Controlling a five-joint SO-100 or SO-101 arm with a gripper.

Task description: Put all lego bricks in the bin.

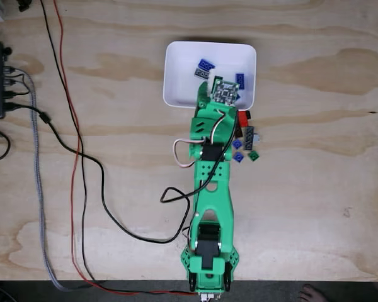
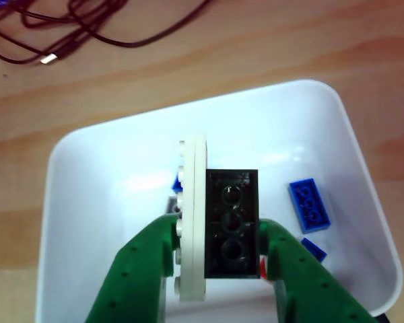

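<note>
Two pieces, a black brick [image 2: 232,225] and a white plate [image 2: 192,215], clamped in the end effector [image 2: 219,252] above the bin [image 2: 87,155]. Best to release low, away from the blue brick [image 2: 310,204]; several bricks [image 1: 247,141] waiting on the desk [image 1: 315,189].

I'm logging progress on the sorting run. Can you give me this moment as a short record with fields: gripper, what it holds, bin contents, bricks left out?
gripper: gripper shut on a black brick, above the bin
also in grip: a white part pressed beside the black brick
bin contents: blue bricks, more partly hidden by the gripper
left out: a cluster of bricks on the table just outside the bin, beside the arm; red, grey, blue and green
task state: not finished
</note>
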